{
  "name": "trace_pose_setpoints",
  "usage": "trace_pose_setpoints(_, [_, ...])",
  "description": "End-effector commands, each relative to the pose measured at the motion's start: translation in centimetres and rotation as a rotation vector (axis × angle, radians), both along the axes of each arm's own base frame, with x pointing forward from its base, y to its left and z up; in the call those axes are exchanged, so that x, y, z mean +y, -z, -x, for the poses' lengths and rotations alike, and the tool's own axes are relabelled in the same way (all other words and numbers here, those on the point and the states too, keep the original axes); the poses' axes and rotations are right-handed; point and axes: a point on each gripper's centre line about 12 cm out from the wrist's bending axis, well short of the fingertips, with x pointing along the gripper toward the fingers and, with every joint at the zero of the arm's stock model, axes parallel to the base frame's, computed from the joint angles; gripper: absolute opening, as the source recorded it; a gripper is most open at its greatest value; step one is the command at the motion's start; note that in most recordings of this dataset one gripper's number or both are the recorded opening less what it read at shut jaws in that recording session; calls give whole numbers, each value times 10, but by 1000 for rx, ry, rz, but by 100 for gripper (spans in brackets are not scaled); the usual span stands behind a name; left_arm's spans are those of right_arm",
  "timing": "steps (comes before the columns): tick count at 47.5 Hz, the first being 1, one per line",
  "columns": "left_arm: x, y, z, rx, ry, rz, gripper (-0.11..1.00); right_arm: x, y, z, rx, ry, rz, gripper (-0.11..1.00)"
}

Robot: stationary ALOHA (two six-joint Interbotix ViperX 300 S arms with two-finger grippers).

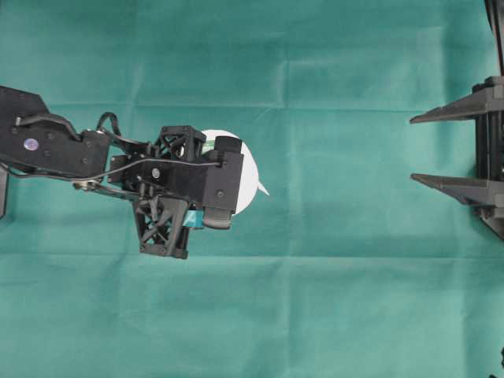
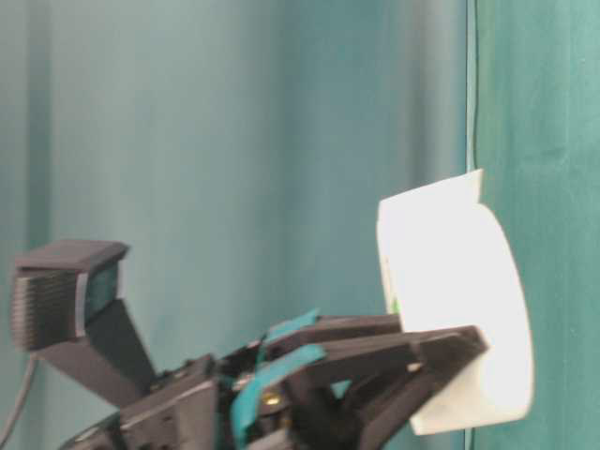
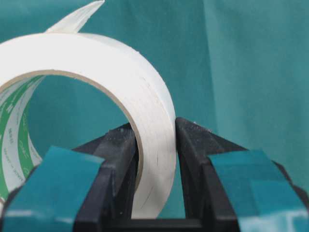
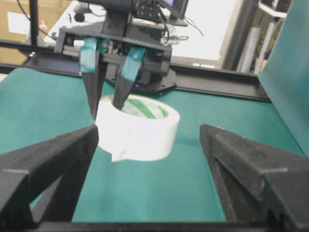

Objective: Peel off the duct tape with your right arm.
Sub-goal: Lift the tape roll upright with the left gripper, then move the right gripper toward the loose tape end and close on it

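Pinching the wall of the duct tape between its teal-striped fingers, the left gripper holds it over the green cloth while the right gripper waits well apart, jaws wide.

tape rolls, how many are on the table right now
1. The duct tape sits left of the middle of the green cloth, its wall pinched by the left claw. Nothing suggests another roll, though that arm hides some cloth in the overhead view.
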Motion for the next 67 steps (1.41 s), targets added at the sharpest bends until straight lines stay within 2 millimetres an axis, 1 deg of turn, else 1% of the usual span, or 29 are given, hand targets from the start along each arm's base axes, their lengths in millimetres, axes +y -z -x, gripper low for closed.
trace_pose_setpoints(1, [-1,-31,-2,-66,6,1,21,0,-5,-1,-18,1,-1,81])
trace_pose_setpoints(15, [-1,-42,-6,-73,8,-4,21,0,-5,-1,-17,1,-1,81])
trace_pose_setpoints(21, [3,-47,-8,-84,7,-11,21,0,-6,-2,-18,1,-3,81])
trace_pose_setpoints(28, [13,-53,-14,-103,-11,-16,21,0,-6,-5,-11,0,-3,81])
trace_pose_setpoints(38, [32,-64,-23,-132,-56,-20,21,2,-7,-17,15,-11,-3,81])
trace_pose_setpoints(46, [42,-65,-28,-127,-82,-22,21,3,-7,-28,29,-15,0,81])
trace_pose_setpoints(54, [43,-68,-34,-132,-81,-22,21,3,-6,-40,44,-15,1,81])
trace_pose_setpoints(67, [38,-70,-35,-137,-40,-46,21,-1,1,-59,51,1,1,81])
